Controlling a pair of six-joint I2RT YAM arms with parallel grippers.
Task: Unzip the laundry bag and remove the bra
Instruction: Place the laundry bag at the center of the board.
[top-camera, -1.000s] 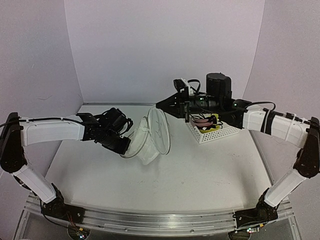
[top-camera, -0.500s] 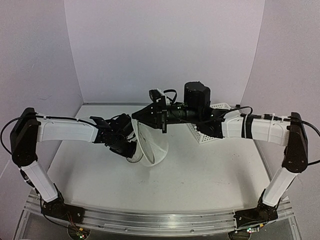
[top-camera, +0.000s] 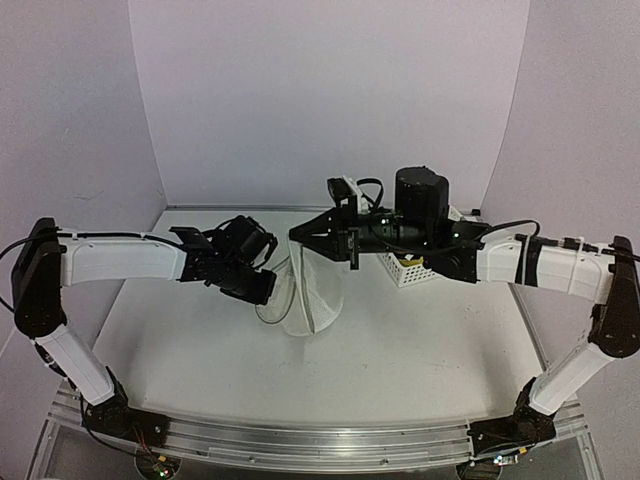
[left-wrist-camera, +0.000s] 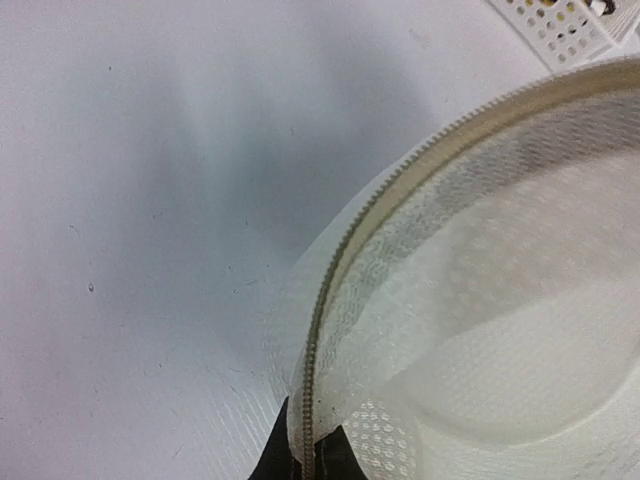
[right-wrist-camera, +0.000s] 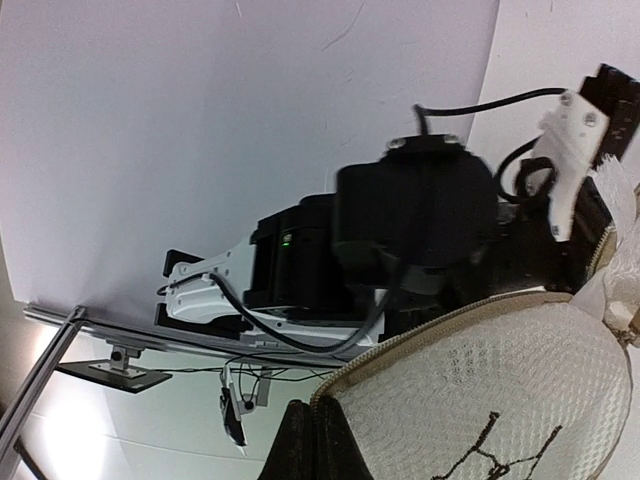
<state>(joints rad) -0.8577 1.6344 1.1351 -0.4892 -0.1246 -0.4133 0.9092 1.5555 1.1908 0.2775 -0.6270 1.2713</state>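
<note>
While the laundry bag (top-camera: 312, 292) stands on edge at mid-desk (top-camera: 400, 345), its zipper rim (left-wrist-camera: 400, 167) arcs from the left fingers (left-wrist-camera: 275, 465), clamped low on its left side, up to the right fingers (right-wrist-camera: 298, 450), pinched onto its top edge.

Pale lilac walls (top-camera: 330, 90) enclose a white table (top-camera: 400, 350), edged by what seems an aluminium rail (top-camera: 300, 446).

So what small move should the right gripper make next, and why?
Probably the right gripper should slide along the zipper, away from the left gripper. Both are shut on the rim of the laundry bag, so the left can anchor it.
</note>
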